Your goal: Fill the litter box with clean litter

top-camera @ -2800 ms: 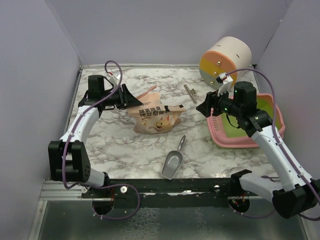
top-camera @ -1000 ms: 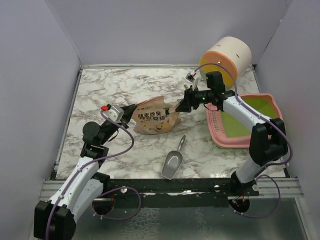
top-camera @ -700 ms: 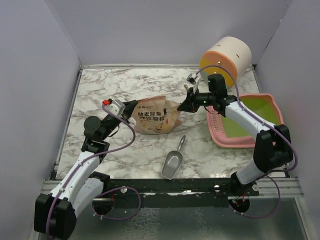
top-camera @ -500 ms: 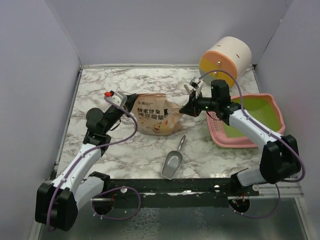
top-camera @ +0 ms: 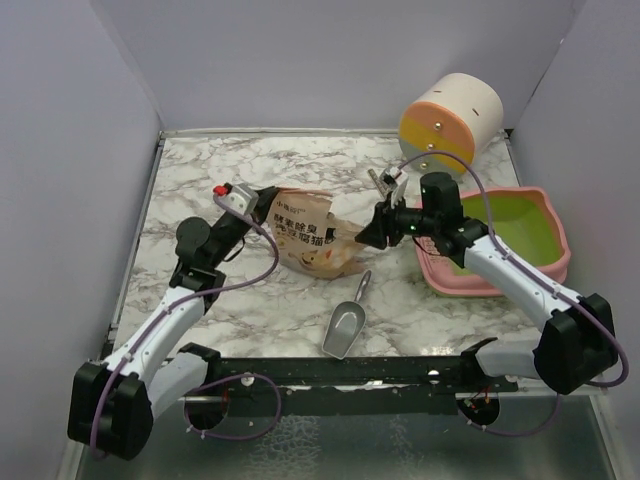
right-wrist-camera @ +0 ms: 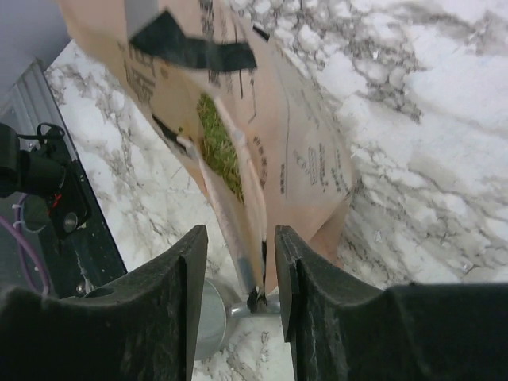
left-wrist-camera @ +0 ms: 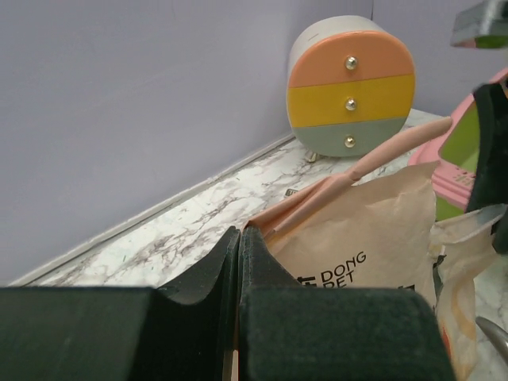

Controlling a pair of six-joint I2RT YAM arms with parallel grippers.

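The litter box sits on the marble table at the right side, just beside the right arm, level, with its pink rim outward and its lime-green floor showing in the overhead view. A round cream drum with orange, yellow and grey bands stands behind it at the far right corner. To the left of the box, near the table's middle, a tan paper bag with a cartoon face is held tilted between the two arms. The left gripper has its fingers pressed together on the bag's upper left edge, a thin strip of paper pinched between them. The right gripper is at the bag's right end, its fingers partly apart and astride the bag's open edge; whether the pads touch the paper cannot be told. Through that slit the clean litter shows as a greenish mass inside the bag. A silver metal scoop lies flat on the table in front of the bag, apart from both grippers.
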